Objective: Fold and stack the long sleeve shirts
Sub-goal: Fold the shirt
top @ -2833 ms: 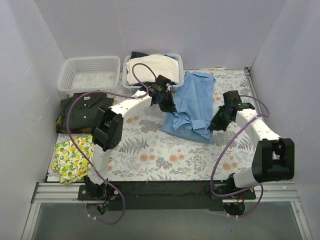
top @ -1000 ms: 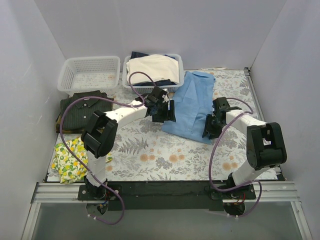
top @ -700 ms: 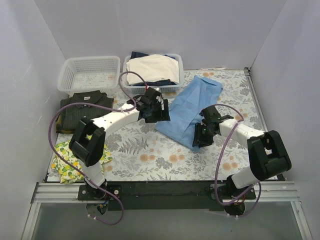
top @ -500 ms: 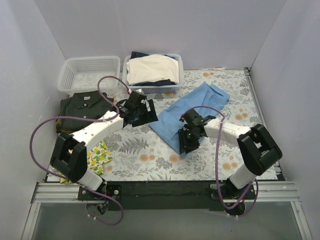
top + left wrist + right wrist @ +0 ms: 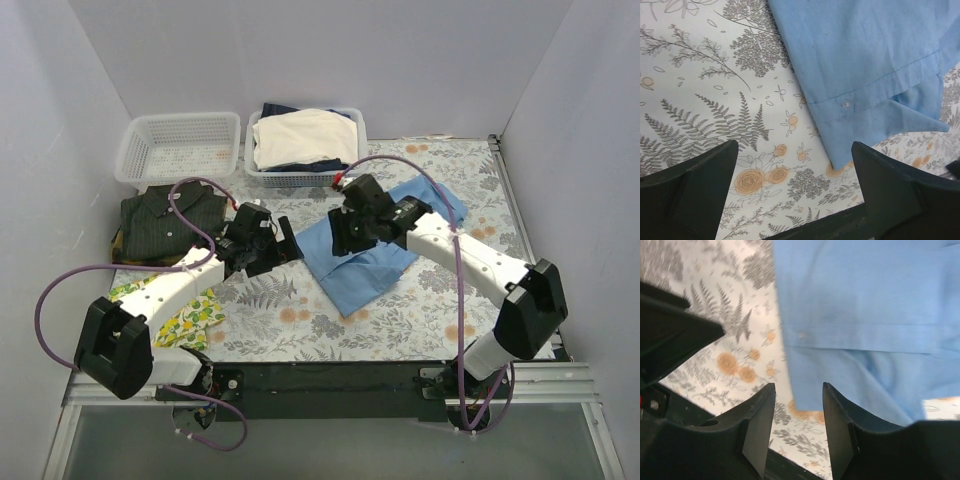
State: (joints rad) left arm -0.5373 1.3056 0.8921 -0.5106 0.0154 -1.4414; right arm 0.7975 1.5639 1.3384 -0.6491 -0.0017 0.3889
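Observation:
The light blue long sleeve shirt (image 5: 378,262) lies folded and slanted on the flowered table (image 5: 280,320), right of centre. The dark pinstriped shirt (image 5: 160,222) lies folded at the far left. My left gripper (image 5: 285,246) hovers just left of the blue shirt with its jaws wide open and nothing between them. In the left wrist view (image 5: 794,146) the blue shirt (image 5: 865,50) fills the upper right. My right gripper (image 5: 346,236) hangs over the shirt's left end. Its jaws (image 5: 797,390) stand apart above the cloth's corner (image 5: 865,315), not pinching it.
An empty white basket (image 5: 178,150) stands at the back left. Beside it is a basket (image 5: 300,178) holding cream and dark garments. A lemon-print cloth (image 5: 192,318) lies at the front left, partly under my left arm. Grey walls close in on both sides.
Both arms swung left. The blue shirt was dragged and turned, its front end swinging left. My left gripper opened wide and moved off the shirt; the right's jaws parted a little.

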